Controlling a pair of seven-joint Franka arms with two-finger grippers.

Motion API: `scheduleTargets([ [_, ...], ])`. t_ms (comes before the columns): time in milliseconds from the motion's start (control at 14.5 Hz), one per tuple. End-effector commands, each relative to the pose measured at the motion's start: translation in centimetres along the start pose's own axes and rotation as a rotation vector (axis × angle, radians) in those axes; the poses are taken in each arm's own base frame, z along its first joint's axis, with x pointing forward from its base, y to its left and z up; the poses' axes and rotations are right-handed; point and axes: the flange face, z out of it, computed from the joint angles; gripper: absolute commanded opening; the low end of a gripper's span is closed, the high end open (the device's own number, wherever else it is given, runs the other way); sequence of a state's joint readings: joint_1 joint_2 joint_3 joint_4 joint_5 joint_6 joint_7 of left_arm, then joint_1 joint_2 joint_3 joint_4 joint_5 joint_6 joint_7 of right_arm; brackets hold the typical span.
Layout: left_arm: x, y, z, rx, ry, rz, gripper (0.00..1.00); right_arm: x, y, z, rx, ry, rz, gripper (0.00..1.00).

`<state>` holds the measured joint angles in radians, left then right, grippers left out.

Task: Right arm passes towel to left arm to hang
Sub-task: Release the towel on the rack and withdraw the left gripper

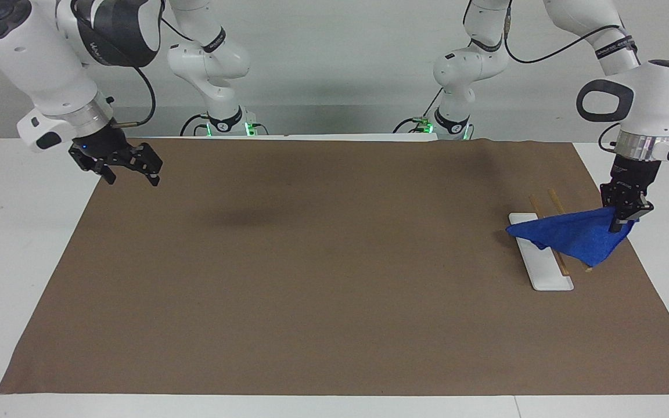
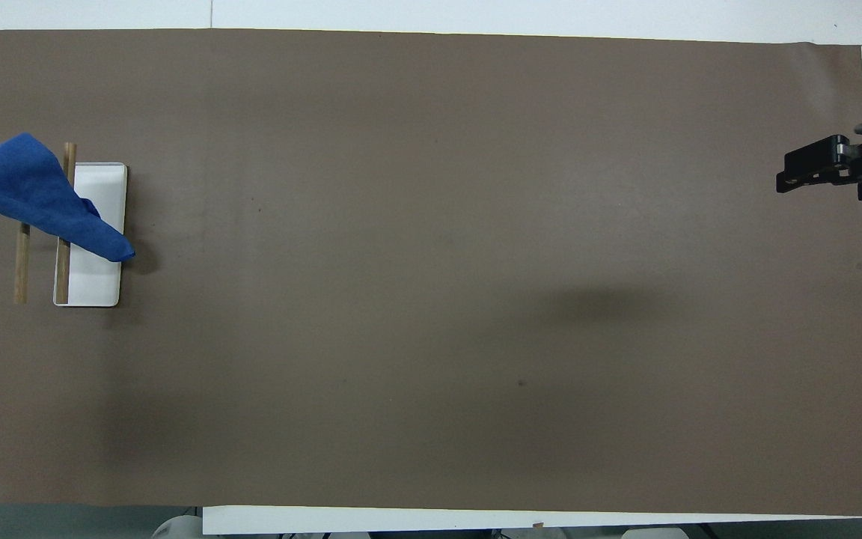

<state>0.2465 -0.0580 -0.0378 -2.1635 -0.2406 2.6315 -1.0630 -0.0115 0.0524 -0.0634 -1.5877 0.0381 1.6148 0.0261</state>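
Note:
The blue towel [image 1: 572,238] is stretched across the two wooden rods [image 1: 554,200] of a small rack with a white base [image 1: 549,278], at the left arm's end of the table. My left gripper [image 1: 623,223] is shut on one corner of the towel and holds it just outside the outer rod. The towel's free end reaches over the white base. In the overhead view the towel [image 2: 27,191] covers part of both rods [image 2: 21,266], and the left gripper is out of view. My right gripper [image 1: 132,177] is open and empty, up over the mat's edge at the right arm's end [image 2: 783,176].
A brown mat [image 1: 311,278] covers most of the white table [image 1: 9,232]. The rack's white base [image 2: 94,281] is the only other thing on the mat.

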Motion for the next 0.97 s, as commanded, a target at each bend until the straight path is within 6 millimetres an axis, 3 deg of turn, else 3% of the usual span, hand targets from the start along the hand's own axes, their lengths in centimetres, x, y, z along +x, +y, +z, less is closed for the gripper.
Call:
scheduleTargets([
  [0,1.0,-0.5,1.7,-0.037,0.048,-0.045,0.02,0.2,0.2,-0.2,-0.009,-0.006,0.006,1.0],
  [207,2.3,-1.1,2.0,-0.031,0.061,-0.067,0.03,0.2,0.0,-0.2,-0.009,-0.007,0.004,1.0],
  [415,1.3,-1.4,3.4,0.006,0.037,-0.046,0.04,0.1,-0.1,-0.2,-0.01,-0.013,0.007,1.0],
  [760,1.4,-2.7,3.9,0.079,-0.001,0.079,0.07,0.1,-0.1,-0.2,-0.01,-0.013,0.007,1.0],
  [899,1.6,-2.7,3.7,0.078,0.001,0.084,0.15,0.1,0.0,-0.1,-0.01,-0.014,0.009,1.0],
])
